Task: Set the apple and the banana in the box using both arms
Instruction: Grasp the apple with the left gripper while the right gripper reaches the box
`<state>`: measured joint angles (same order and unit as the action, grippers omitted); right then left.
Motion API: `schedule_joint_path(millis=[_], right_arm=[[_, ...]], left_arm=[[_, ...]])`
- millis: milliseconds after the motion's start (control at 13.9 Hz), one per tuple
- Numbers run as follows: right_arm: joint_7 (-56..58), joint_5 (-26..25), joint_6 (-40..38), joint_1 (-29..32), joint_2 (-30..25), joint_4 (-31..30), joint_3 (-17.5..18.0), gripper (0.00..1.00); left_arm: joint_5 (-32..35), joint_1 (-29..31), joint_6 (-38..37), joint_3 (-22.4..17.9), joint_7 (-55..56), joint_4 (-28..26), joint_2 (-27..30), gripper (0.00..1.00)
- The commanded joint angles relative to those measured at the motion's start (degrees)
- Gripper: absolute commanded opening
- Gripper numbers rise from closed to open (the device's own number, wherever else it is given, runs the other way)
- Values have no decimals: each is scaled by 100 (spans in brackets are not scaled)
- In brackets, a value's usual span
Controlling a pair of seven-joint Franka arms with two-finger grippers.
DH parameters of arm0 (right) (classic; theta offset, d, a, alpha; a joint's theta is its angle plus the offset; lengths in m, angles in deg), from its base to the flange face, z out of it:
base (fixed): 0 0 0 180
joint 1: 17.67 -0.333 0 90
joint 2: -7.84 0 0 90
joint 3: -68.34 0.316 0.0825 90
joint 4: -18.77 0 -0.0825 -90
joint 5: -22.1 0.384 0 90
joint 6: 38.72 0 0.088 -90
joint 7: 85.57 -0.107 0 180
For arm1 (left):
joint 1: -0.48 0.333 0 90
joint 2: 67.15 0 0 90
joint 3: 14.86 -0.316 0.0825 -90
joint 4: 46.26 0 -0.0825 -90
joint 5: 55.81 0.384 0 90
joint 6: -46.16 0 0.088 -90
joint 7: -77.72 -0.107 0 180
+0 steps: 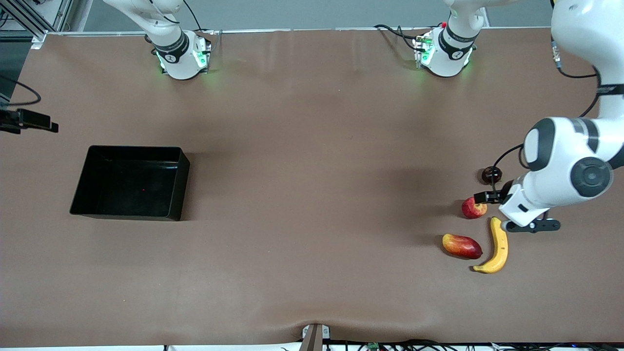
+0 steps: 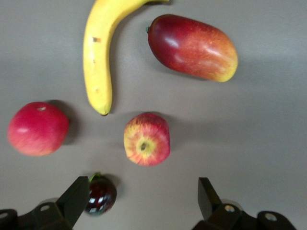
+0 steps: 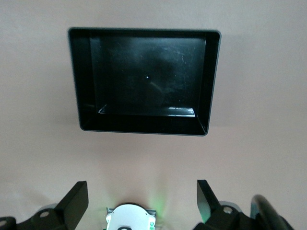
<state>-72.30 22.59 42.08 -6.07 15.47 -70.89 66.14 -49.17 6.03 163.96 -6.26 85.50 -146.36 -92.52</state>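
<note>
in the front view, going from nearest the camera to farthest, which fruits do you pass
banana → mango-like fruit → apple → small dark fruit

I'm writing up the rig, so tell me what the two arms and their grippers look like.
Both arms are glossy white with dark grey joint caps and black bands. Their round bases glow green, the left arm and the right arm alike. Thin black cables run along the left arm. The left gripper and right gripper have black, flat, wedge-shaped fingers.
</note>
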Motion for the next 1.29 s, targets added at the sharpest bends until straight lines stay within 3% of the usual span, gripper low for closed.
schedule_joint_path(millis=[0,359,932,1004,1076,1219], right_arm=[[114,-23,206,272,467,36,79,100],[851,-136,1821,483,609,-797,61,100],[1766,-154,5328,1143,609,-3188,70,100],[1758,-154,5540,1160,609,-3373,70,87],[1758,-145,5682,1187,609,-3549,70,63],[1767,-145,5998,1283,635,-3769,79,33]], left_arm=[[109,69,393,28,-32,-273,-221,100],[214,209,656,-25,-40,-220,-671,100],[-65,192,675,1,434,149,-978,100],[-180,175,675,1,460,158,-987,100],[-225,131,675,1,469,184,-1031,100],[-216,131,675,1,461,184,-1057,100]])
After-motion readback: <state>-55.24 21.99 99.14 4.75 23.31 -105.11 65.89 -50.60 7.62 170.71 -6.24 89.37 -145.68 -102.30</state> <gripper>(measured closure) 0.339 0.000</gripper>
